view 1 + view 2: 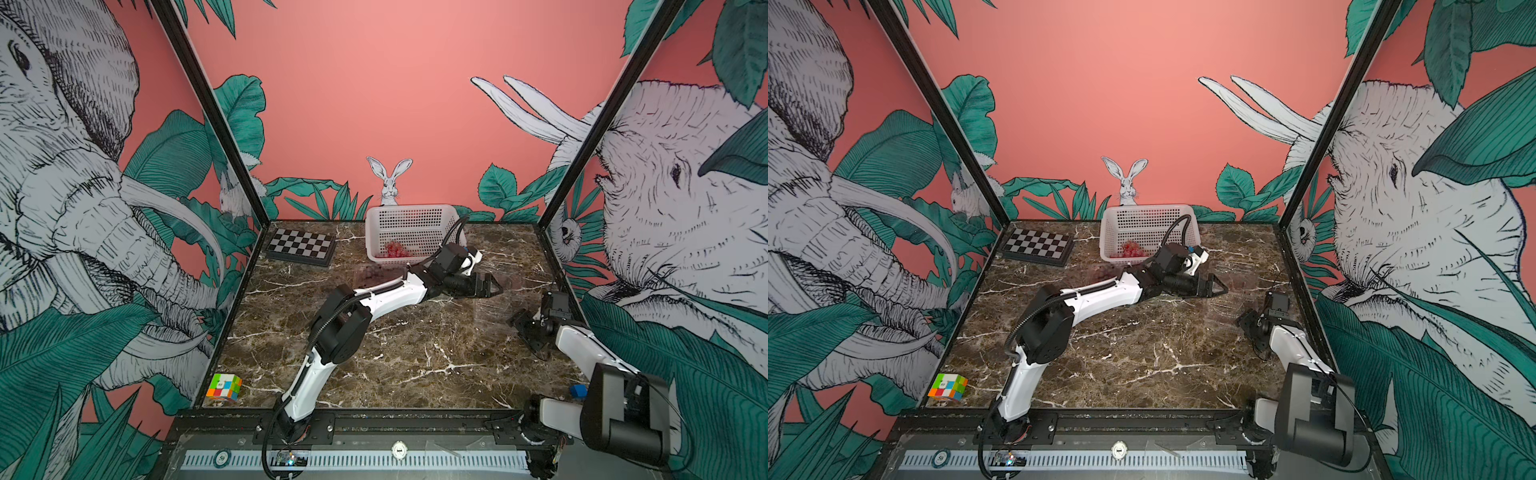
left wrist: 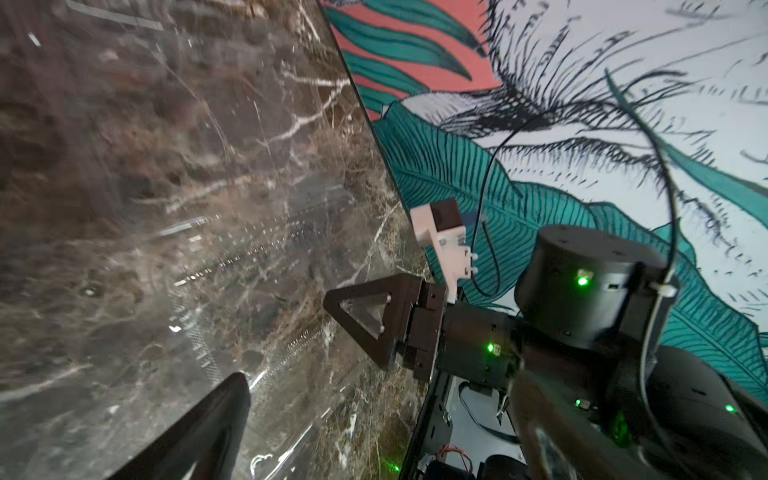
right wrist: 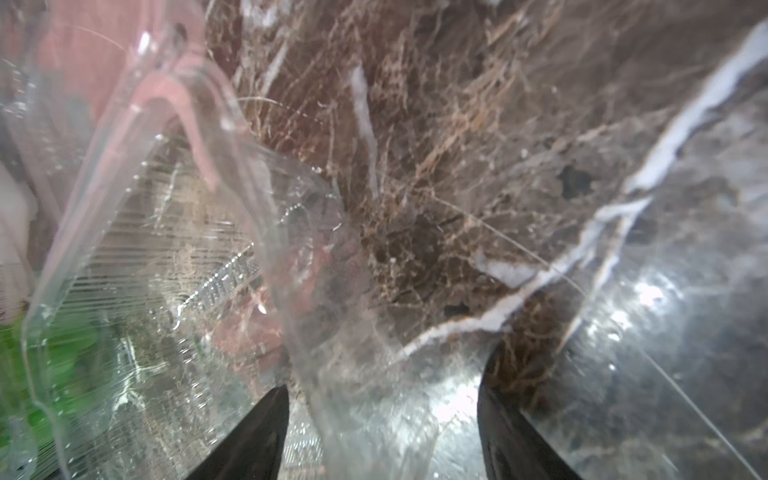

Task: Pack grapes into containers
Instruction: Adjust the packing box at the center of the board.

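Marble tabletop, glary: left gripper gaped empty, right gripper straddled container wall, grip unconfirmable. Best bet was closing slowly; thin plastic looked crushable.

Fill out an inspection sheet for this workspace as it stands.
Surface: brown marble table, bare across the front and middle.
Job's things: red grapes lie in the white basket; a clear container sits by the right gripper, with something green and blurred showing through it; other containers are hard to make out.
Clutter: chessboard, colour cube, small blue block.
Grippers: left gripper open over mid-table; right gripper has its jaws apart with clear plastic between them.
Cables: black hose loops off the left arm in front of the basket; thin wire by the right arm.
Surroundings: printed jungle walls, black frame posts.
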You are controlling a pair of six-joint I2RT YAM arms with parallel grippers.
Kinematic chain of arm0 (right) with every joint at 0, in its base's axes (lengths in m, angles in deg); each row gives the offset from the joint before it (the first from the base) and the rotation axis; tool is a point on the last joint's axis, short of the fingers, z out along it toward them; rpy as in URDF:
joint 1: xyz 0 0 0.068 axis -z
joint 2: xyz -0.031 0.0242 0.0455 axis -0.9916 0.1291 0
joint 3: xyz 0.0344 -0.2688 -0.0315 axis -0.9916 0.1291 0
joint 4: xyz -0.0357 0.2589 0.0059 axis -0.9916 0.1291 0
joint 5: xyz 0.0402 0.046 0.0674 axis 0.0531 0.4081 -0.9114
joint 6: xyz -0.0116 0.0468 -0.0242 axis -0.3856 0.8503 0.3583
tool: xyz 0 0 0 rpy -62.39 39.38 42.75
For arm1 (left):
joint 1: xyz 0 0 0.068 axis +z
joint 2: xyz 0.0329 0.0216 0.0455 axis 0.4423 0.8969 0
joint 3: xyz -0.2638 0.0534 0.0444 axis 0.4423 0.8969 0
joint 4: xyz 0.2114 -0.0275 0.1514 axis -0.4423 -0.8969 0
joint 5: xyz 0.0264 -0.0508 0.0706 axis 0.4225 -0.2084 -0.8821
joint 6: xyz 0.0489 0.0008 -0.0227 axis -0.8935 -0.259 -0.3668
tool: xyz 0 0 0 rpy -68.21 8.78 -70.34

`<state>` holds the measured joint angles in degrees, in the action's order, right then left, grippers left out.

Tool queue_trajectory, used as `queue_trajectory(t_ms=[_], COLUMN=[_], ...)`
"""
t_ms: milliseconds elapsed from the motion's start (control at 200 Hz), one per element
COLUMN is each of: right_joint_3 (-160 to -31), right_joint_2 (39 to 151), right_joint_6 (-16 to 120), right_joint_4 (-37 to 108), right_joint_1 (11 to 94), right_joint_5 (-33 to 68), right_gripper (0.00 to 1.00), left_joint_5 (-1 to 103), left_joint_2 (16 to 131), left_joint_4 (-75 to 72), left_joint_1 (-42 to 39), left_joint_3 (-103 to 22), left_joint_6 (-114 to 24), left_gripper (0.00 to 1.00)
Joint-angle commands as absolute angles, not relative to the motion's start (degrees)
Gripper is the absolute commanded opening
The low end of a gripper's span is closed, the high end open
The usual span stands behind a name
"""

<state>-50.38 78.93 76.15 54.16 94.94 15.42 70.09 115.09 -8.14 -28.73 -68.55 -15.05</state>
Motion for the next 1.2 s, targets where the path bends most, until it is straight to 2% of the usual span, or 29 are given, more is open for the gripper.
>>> queue_trajectory(t_ms=[0, 480, 655, 915, 1130, 1195], right_joint_3=[-50.8, -52.9, -57.4, -63.4, -63.4, -62.4], right_joint_2=[80.3, 82.1, 81.6, 82.0, 82.2, 82.3], right_joint_6=[75.0, 74.0, 70.1, 65.2, 64.3, 64.3], right_joint_4=[51.3, 51.5, 58.2, 65.2, 65.8, 65.5], right_joint_1=[94.7, 94.6, 94.7, 96.1, 96.3, 96.4], right_joint_5=[16.6, 16.4, 16.6, 20.3, 17.0, 15.9], right_gripper=[0.71, 0.72, 0.79, 0.8, 0.73, 0.67], left_joint_5=[71.5, 69.9, 69.7, 69.7, 69.6, 69.8], left_joint_2=[114.0, 115.6, 116.3, 116.7, 116.6, 116.7], left_joint_4=[-8.4, -8.1, -8.1, -7.4, -7.5, -7.1], left_joint_1=[-29.7, -30.1, -30.0, -30.1, -30.1, -30.1], left_joint_3=[-67.7, -62.6, -62.4, -61.7, -61.6, -61.6], left_joint_6=[-12.2, -9.9, -9.8, -9.4, -9.6, -9.5], left_gripper=[0.99, 0.99, 0.99, 0.99, 0.99, 0.99])
